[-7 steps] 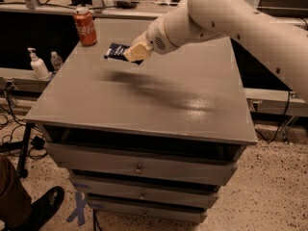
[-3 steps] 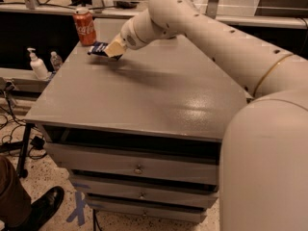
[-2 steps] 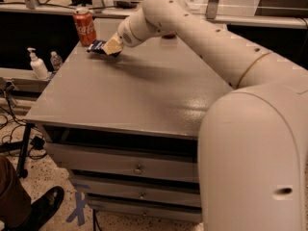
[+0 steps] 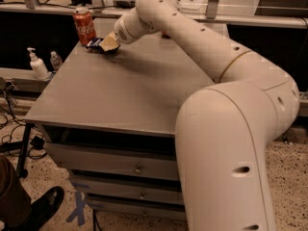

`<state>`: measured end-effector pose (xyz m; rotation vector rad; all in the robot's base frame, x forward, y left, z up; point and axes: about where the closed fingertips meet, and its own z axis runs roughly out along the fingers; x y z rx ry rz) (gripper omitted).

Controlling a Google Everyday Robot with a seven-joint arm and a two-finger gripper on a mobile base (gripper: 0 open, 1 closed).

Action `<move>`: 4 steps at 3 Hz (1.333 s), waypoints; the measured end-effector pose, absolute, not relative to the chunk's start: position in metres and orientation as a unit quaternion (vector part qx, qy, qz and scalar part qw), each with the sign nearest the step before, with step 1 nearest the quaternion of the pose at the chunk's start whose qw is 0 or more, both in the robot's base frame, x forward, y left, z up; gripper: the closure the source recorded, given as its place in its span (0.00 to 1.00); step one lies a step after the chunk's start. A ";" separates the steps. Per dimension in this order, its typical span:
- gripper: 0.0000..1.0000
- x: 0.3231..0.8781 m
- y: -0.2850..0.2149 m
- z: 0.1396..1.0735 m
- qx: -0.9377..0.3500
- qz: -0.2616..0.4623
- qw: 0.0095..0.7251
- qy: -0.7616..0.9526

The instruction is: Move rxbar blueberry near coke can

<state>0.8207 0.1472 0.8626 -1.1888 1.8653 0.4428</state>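
The red coke can [image 4: 84,26] stands upright at the far left corner of the grey cabinet top [image 4: 130,90]. The dark blue rxbar blueberry [image 4: 95,43] sits just right of the can's base, low at the tabletop; whether it rests on it I cannot tell. My gripper [image 4: 109,44] is right at the bar, its tan fingers [image 4: 110,42] partly open at the bar's right end. My white arm reaches in from the lower right across the table.
A white pump bottle [image 4: 36,65] and a small clear bottle [image 4: 56,60] stand on a ledge left of the cabinet. Drawers [image 4: 110,165] are below the top. A person's shoe [image 4: 41,210] is at the lower left floor.
My gripper carried the bar from mid-table leftward and back toward the can, then lowered it beside the can's base. The arm now fills the right of the view.
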 end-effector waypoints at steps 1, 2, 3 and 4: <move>0.59 0.827 0.148 0.862 -0.468 0.177 0.429 0.752; 0.36 0.830 0.150 0.862 -0.465 0.178 0.429 0.753; 0.12 0.831 0.150 0.862 -0.465 0.178 0.429 0.754; 0.00 0.830 0.150 0.863 -0.464 0.179 0.430 0.753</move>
